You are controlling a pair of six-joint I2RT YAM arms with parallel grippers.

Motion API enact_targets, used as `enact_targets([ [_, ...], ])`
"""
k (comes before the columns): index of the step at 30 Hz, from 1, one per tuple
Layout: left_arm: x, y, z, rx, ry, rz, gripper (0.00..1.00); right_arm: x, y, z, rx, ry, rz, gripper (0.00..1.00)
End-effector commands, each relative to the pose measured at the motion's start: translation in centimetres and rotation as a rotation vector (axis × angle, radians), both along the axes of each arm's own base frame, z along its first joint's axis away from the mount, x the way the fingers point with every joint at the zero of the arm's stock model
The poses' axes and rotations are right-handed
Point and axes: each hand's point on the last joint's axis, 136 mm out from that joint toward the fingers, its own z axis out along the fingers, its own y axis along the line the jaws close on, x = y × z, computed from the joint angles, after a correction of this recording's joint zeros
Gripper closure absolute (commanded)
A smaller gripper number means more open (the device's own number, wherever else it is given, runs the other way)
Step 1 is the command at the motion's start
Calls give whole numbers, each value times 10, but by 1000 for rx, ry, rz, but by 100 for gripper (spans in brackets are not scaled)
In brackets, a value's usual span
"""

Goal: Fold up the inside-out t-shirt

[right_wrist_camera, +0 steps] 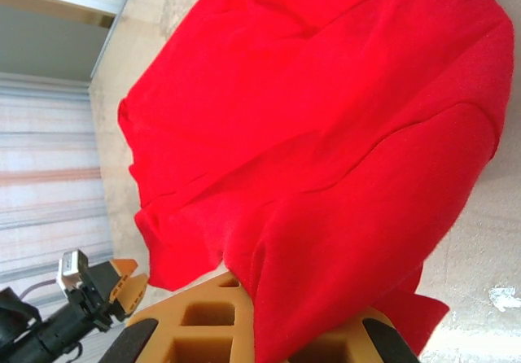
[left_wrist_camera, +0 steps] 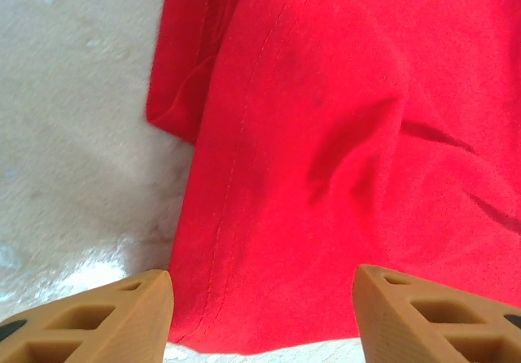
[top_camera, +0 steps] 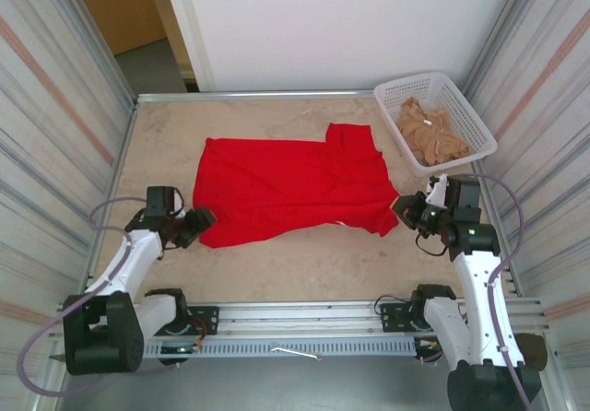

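One red t-shirt lies spread over the middle of the table, its long side running left to right. It is mostly flat, with shallow wrinkles, and a sleeve pokes out toward the far right corner. Its near edge slants, ending in a point at each near corner of the cloth.

The right gripper sits at the near-right point of the t-shirt. In the right wrist view the t-shirt comes up out of the right gripper. The tan fingers are closed tight on a fold of red cloth, which drapes over them and hides their tips. More cloth bunches in soft ridges beyond the pinch.

The left gripper is at the near-left point of the t-shirt, low over the table. From the left wrist, the left gripper has its two tan fingers well apart and holds nothing. The stitched hem of the t-shirt lies flat on the table in the gap between them. Whether the fingertips touch the cloth I cannot tell. The left gripper also appears small in the right wrist view, beyond the shirt's far corner.

A white basket stands in the far right corner of the table, apart from the t-shirt, with a tan cloth crumpled inside it.
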Motion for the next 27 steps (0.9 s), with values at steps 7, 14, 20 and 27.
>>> enact_targets([
  [7,-29,14,-11,73,18,95,35,-2,-2,-3,-17,-10,10,100],
  [14,-17,5,-19,42,-7,56,37,-2,-1,-2,-11,-13,10,100],
  [20,17,-7,13,11,-139,-15,95,-1,-1,3,-8,-26,10,100],
  [27,38,-16,108,-41,-284,-74,100,-2,-1,16,-13,-52,14,100],
])
